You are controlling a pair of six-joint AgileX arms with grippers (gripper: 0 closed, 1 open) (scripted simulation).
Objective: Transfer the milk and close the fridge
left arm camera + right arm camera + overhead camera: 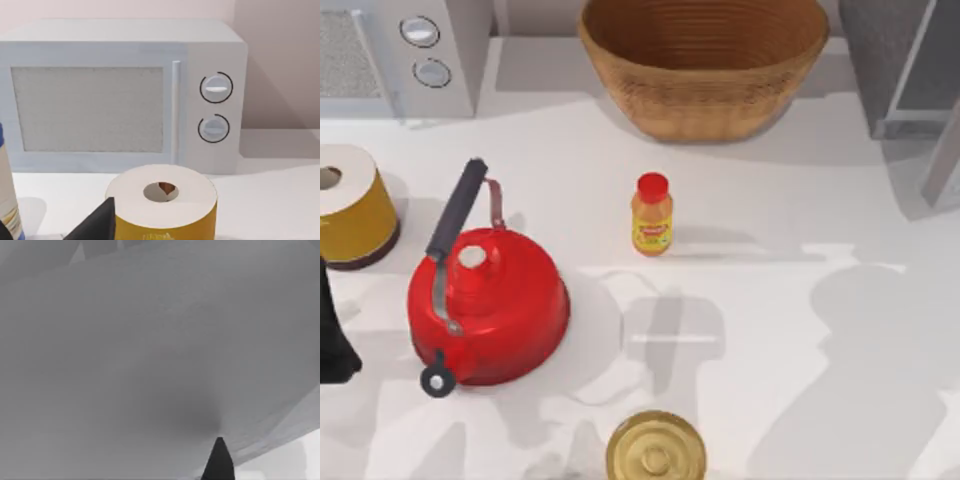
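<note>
The milk (7, 192) shows as a white carton with a blue top and yellowish-brown lettering, cut off by the left wrist view's edge. One dark fingertip (94, 224) of my left gripper sits close beside it, in front of a yellow roll. My left arm (332, 335) is at the table's far left edge, left of the red kettle. The fridge (882, 55), grey and speckled, stands at the back right with its pale door panel (942, 160) swung out. In the right wrist view one dark fingertip (218, 462) of my right gripper is pressed close to a plain grey surface.
A red kettle (485, 300) stands left of centre, with an orange red-capped bottle (651, 215) in the middle. A wicker basket (705, 60) sits at the back. The microwave (405, 50) is back left, a yellow roll (350, 205) is at the left, and a brass lid (655, 450) is near the front edge.
</note>
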